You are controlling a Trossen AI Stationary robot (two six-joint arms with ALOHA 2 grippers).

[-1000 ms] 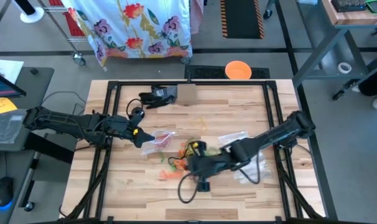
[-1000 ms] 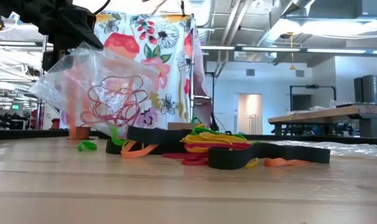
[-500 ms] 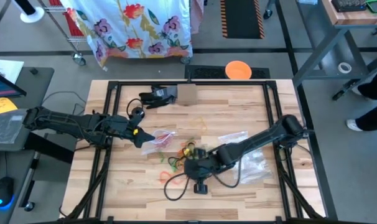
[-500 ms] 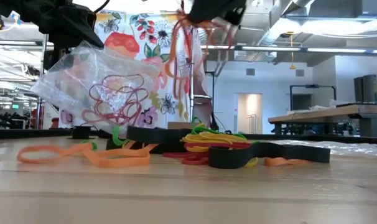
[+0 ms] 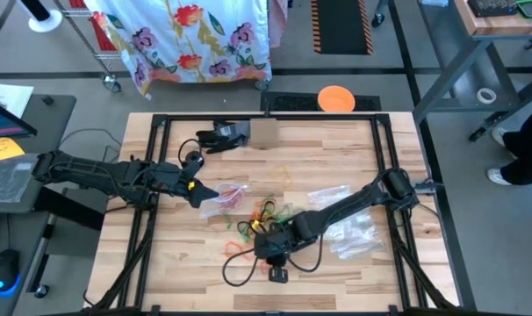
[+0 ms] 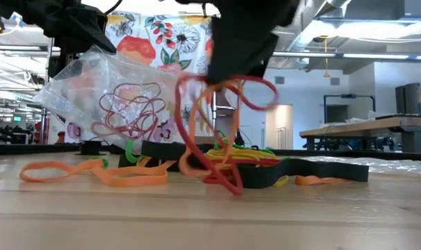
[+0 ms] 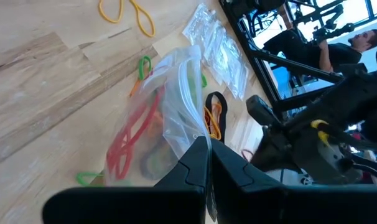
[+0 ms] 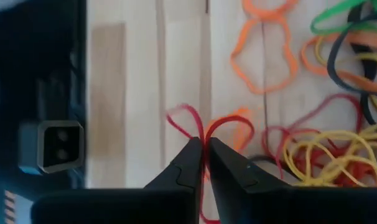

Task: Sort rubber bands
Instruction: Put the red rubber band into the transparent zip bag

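As thin loops dangle, right claw (image 8: 205, 147) pinching red rubber bands (image 6: 228, 132)

A clear plastic bag (image 6: 106, 90) is held aloft at the upper left by the left gripper (image 6: 75, 31), whose fingers are hidden against the bag's top edge; red rubber bands (image 6: 130, 111) are seen tangled inside it. Near the middle, the right gripper (image 6: 238, 52) is seen dark and close above the wooden table (image 6: 210, 222); red and orange bands (image 6: 221, 132) are pinched at its tip and hang down to the tabletop. A heap of yellow, red and green bands (image 6: 242, 156) is piled behind, beside a black band (image 6: 294, 172); loose orange bands (image 6: 92, 173) are spread flat at the left; a flowered cloth (image 6: 172, 42) is hung in the room beyond.
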